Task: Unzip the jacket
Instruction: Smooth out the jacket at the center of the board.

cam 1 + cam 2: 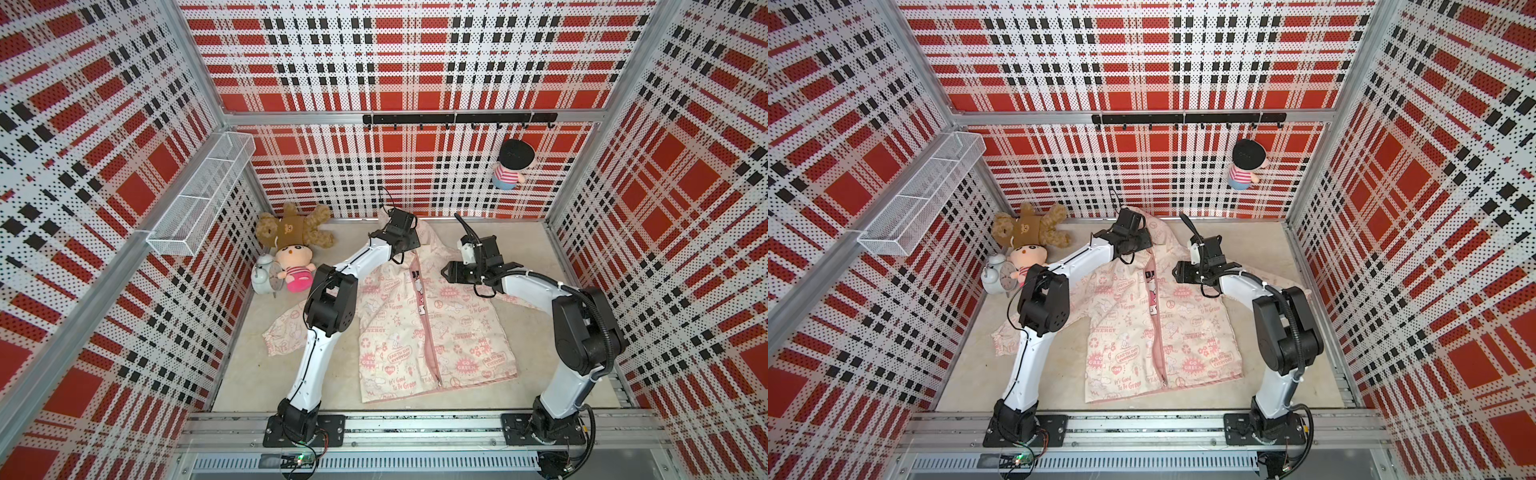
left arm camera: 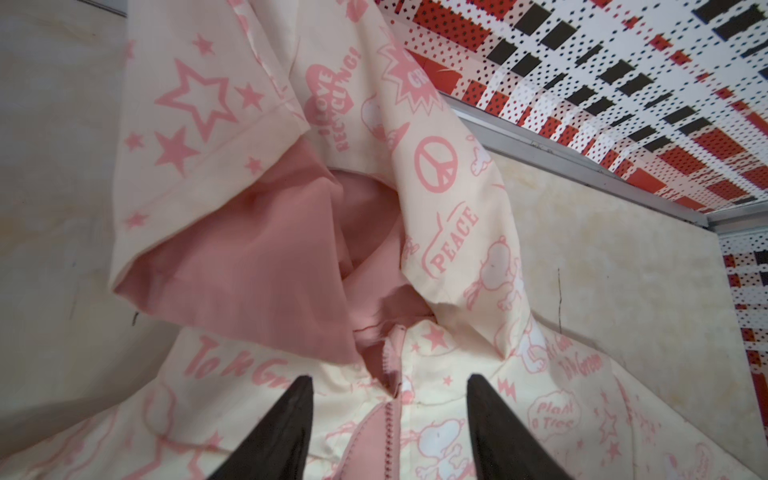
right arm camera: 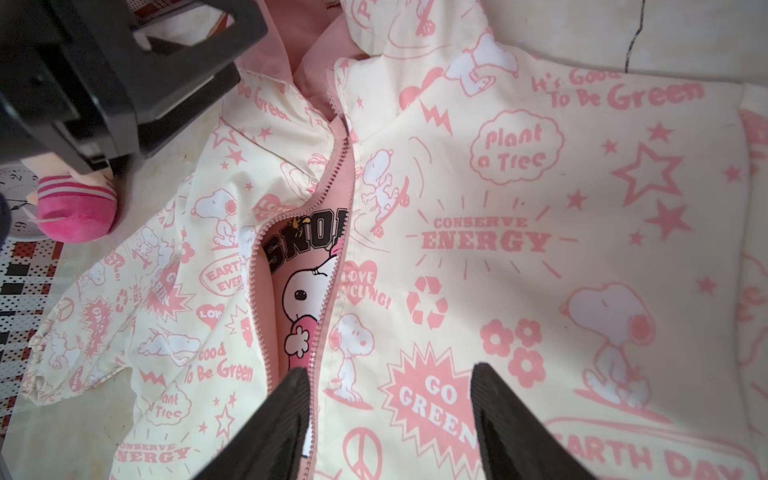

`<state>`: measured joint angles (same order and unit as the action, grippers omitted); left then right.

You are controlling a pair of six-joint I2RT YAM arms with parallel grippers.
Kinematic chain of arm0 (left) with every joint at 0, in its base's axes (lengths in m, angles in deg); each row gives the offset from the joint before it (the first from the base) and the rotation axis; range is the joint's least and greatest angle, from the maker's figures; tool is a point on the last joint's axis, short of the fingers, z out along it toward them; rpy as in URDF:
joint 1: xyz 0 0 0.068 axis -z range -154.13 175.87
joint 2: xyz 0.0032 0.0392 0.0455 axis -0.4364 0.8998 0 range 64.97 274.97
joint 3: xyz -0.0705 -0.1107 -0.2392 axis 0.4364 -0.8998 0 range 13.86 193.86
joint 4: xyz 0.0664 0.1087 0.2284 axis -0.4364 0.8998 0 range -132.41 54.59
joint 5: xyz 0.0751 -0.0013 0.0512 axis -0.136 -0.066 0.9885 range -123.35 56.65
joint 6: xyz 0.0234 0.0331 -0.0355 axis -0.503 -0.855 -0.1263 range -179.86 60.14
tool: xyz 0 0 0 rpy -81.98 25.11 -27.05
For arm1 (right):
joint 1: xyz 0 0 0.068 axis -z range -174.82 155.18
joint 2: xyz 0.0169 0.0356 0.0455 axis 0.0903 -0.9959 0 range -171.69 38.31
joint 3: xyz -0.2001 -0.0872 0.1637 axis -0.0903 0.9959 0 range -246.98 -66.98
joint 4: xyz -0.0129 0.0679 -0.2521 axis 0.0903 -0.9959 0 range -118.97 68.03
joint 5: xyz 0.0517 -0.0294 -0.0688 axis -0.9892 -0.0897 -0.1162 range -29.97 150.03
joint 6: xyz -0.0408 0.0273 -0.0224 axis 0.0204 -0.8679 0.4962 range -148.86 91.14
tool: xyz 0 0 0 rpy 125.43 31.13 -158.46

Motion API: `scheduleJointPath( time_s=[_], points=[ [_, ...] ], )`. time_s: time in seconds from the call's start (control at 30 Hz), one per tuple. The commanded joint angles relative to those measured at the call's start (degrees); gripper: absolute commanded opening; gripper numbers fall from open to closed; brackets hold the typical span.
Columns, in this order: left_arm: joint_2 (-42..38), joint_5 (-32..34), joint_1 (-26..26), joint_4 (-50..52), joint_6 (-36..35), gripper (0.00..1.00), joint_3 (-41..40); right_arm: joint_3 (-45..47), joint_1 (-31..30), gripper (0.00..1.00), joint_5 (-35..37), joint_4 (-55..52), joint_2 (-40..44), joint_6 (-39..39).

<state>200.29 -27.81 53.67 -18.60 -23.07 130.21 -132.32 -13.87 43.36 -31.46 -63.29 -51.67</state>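
The cream jacket [image 1: 465, 332] with pink prints lies flat on the table, front up, hood toward the back wall. Its pink zipper [image 1: 430, 345] is parted at the chest and joined lower down. In the right wrist view the parted zipper [image 3: 332, 266] shows a printed pink lining. My left gripper [image 2: 388, 380] is open at the collar, a finger on either side of the zipper's top [image 2: 390, 428], with the pink-lined hood [image 2: 257, 266] beyond. My right gripper [image 3: 390, 370] is open over the jacket's right chest panel, one finger [image 3: 291, 399] next to the zipper. Nothing is held.
A brown teddy [image 1: 295, 226], a pink doll [image 1: 295, 266] and a white alarm clock [image 1: 264, 276] sit at the back left. A wire basket [image 1: 199, 195] hangs on the left wall. Another doll [image 1: 511, 164] hangs from the hook rail [image 1: 459, 118]. One sleeve [image 1: 286, 332] spreads left.
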Motion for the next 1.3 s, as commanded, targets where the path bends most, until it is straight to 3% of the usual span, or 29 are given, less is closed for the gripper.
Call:
scheduleJointPath(
  time_s=[0.0,0.7,1.03,1.27],
  points=[
    [3.1,0.1,0.5,0.4,2.4,0.62,3.2,1.1,0.1,0.65,0.4,1.4,3.1,1.6],
    [11.8,12.5,0.5,10.9,-4.5,0.69,15.2,9.2,0.2,0.61,1.3,2.6,6.1,1.6],
    [13.2,16.2,1.5,12.1,-9.1,0.64,16.9,10.3,0.2,0.59,1.5,2.9,6.0,1.2],
    [14.1,15.2,-0.8,10.5,-7.1,0.56,17.8,11.6,0.2,0.58,1.5,2.9,6.8,1.0]
  ],
)
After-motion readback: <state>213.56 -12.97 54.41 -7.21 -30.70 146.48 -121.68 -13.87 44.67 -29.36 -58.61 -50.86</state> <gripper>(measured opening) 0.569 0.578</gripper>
